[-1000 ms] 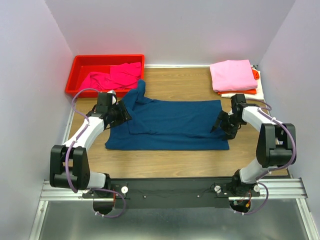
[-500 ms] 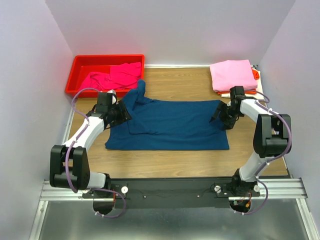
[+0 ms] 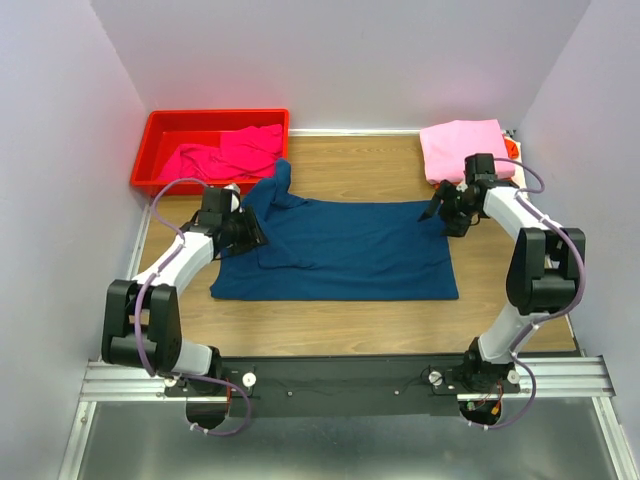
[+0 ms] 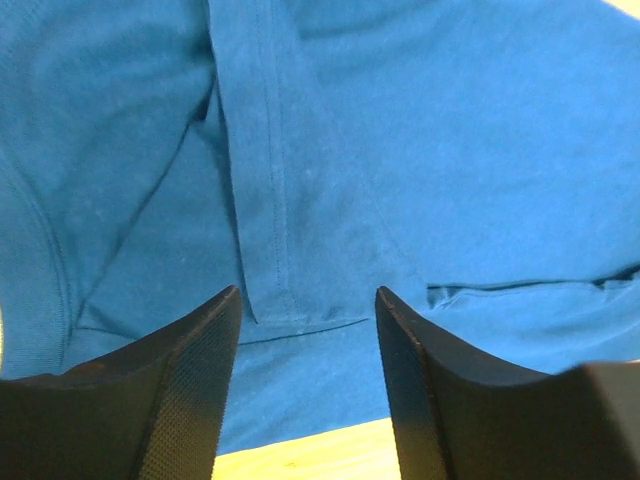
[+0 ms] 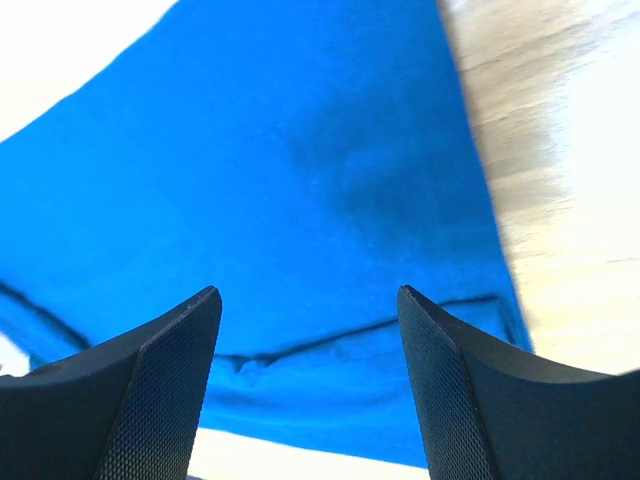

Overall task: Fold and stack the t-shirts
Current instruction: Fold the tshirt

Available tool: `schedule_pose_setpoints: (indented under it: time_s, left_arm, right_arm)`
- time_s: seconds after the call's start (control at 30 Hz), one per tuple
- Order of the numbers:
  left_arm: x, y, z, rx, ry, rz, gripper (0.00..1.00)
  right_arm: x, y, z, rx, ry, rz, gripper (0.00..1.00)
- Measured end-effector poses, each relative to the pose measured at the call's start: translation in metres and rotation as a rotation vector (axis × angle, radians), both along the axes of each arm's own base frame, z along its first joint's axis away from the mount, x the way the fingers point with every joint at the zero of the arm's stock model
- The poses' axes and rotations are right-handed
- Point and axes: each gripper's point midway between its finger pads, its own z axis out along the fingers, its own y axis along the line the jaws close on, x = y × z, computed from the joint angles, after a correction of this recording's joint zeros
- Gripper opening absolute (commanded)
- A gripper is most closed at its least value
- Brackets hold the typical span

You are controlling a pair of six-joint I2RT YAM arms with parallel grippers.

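Dark navy cotton t-shirt (image 3: 340,250) lies spread mid-tabletop (image 3: 360,170), one sleeve bunched at far left. Left claw (image 4: 308,300) is partly open over the left sleeve fold, gripping nothing. Right claw (image 5: 308,295) is wide open over the far-right corner, empty. Folded light pink t-shirt (image 3: 460,150) tops the far-right stack. Magenta t-shirts (image 3: 225,155) sit in the red plastic bin (image 3: 150,150).
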Motion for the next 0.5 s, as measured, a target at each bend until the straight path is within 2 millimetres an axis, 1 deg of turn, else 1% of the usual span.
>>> schedule_pose_setpoints:
  time_s: [0.1,0.2,0.23,0.33,0.37,0.5]
  left_arm:
    - [-0.004,-0.002,-0.014,0.004,0.043,-0.008,0.57]
    - [-0.009,-0.003,-0.029,0.012,0.093,-0.014,0.52]
    - [-0.01,-0.004,-0.031,0.014,0.104,-0.016,0.49]
    - [-0.012,-0.004,-0.036,0.022,0.121,-0.018,0.47]
    - [-0.013,-0.005,-0.036,0.023,0.124,-0.018,0.44]
    - [-0.015,-0.006,-0.041,0.028,0.14,-0.024,0.37]
  right_arm:
    - [-0.002,0.007,0.01,0.018,-0.026,0.026,0.76]
    - [-0.012,0.024,0.014,0.036,-0.036,0.076,0.75]
    - [-0.019,0.033,0.011,0.042,-0.025,0.103,0.75]
    - [-0.035,0.049,0.001,0.052,0.014,0.151,0.75]
    - [-0.041,0.054,-0.001,0.054,0.027,0.168,0.75]
    - [-0.043,0.056,-0.002,0.055,0.031,0.185,0.75]
